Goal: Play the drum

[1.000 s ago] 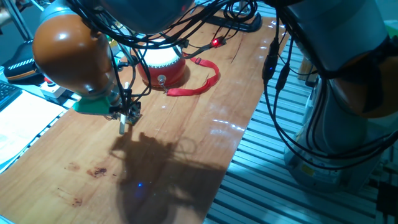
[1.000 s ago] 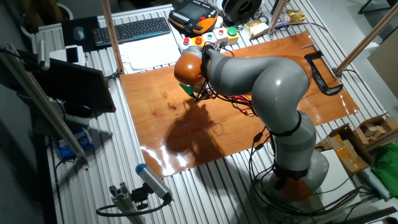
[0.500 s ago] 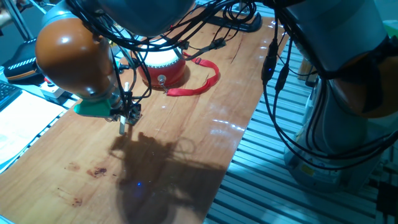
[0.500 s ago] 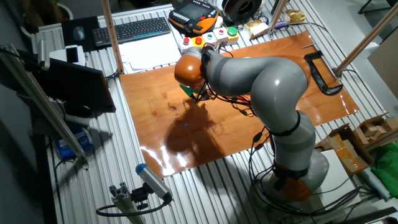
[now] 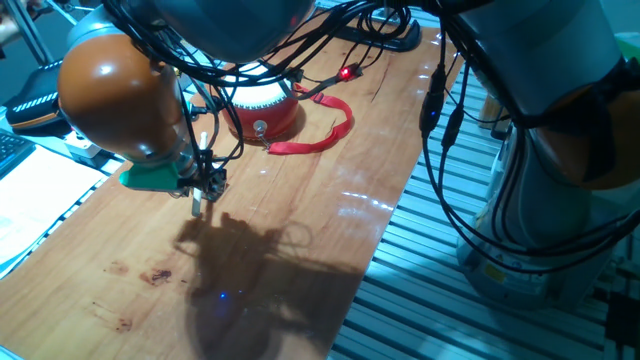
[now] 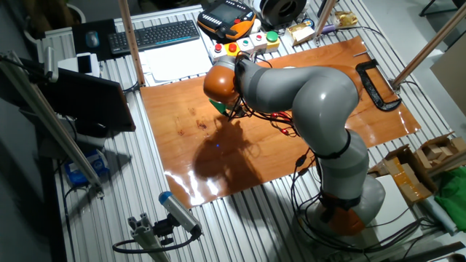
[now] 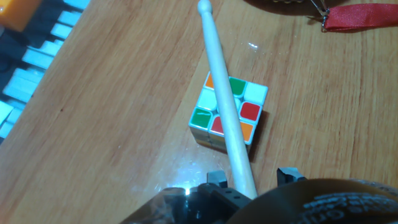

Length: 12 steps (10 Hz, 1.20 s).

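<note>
The drum is red with a white skin and stands at the far end of the wooden table. Its red strap lies to the right of it. My gripper hangs in front of and to the left of the drum, apart from it. In the hand view my gripper is half open above a pale wooden drumstick. The stick points away over a multicoloured cube. Only the strap's end shows there. In the other fixed view my arm covers the drum.
Black cables hang from the arm over the table's right edge. A keyboard, a control pendant and a button box sit beyond the table. A black clamp lies near its corner. White paper lies left.
The arm's orange joint has edged slightly to the right. The gripper stays half open above the stick in about the same place.
</note>
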Motion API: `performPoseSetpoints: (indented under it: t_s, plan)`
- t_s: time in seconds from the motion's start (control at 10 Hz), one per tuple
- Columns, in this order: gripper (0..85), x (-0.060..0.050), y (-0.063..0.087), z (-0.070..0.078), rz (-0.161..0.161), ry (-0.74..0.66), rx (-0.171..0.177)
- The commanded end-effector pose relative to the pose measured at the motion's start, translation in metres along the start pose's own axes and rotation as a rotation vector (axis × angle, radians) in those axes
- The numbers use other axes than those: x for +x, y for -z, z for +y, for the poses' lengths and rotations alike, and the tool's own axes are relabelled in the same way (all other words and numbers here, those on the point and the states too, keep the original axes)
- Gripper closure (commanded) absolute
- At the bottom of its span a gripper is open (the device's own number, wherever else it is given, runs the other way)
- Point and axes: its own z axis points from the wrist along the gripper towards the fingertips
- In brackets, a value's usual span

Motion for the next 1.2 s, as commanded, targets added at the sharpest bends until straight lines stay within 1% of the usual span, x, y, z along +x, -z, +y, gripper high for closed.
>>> performPoseSetpoints:
  t_s: [0.0,0.2,0.5,0.7,1.1]
  plan:
    - [37.7,-0.0001,-0.0001,0.0001,0.003,0.002,0.000]
    - [38.0,0.0003,-0.0021,0.0004,0.003,0.011,0.003]
    - [38.7,-0.0019,-0.0059,0.0013,-0.014,0.026,0.000]
    - [39.0,-0.0039,-0.0063,0.0010,-0.014,0.026,0.000]
    - [40.0,-0.0044,-0.0087,0.0015,-0.013,0.025,0.000]
